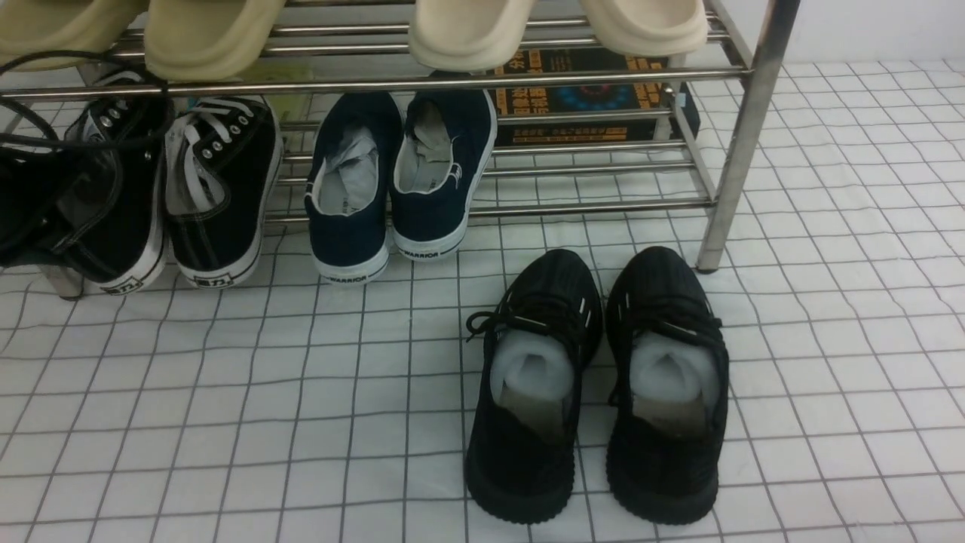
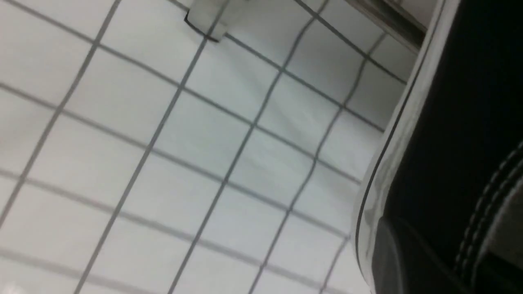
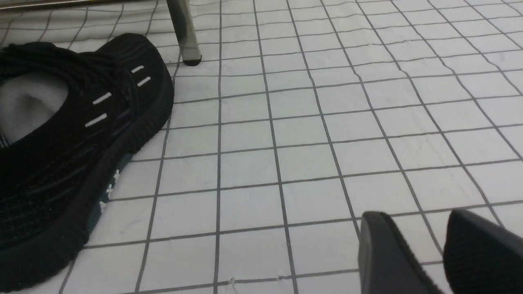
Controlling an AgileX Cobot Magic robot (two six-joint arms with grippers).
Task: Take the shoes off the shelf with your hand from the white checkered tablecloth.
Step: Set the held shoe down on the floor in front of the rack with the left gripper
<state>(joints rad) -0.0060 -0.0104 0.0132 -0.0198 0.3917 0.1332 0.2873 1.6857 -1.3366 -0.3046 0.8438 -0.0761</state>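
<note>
My front camera is looking down from between my arms at the shelf (image 1: 742,136) and white checkered tablecloth (image 1: 226,392). My left wrist camera is crowding one of the shoes (image 2: 453,122); my right is skimming the cloth, sharing the black knit sneaker (image 3: 73,134) with the front.

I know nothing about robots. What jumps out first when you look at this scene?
A pair of black knit sneakers sits alone on the checkered cloth, in front of the steel rack. Cream slippers line its upper tier. At the rack's far left, black cables loop over the white-laced canvas sneakers.
</note>
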